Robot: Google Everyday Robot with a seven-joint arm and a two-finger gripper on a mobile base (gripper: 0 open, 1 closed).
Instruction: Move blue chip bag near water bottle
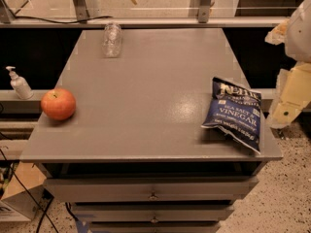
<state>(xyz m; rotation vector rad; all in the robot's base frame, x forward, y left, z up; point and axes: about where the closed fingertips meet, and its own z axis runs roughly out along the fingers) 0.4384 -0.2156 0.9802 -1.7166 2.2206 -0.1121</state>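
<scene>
- The blue chip bag [234, 113] lies flat at the front right corner of the grey table [146, 91].
- The gripper [290, 98] hangs just right of the bag, beyond the table edge; I cannot tell whether it is spread or closed.
- 1 water bottle [112, 39] sits at the far left, well apart from the bag.

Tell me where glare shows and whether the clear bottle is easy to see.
Camera view: soft sheen on the grey tabletop beside the crinkly navy chip bag; the clear plastic bottle reads faintly at the far edge; the pale tool hangs at the frame's right edge.
</scene>
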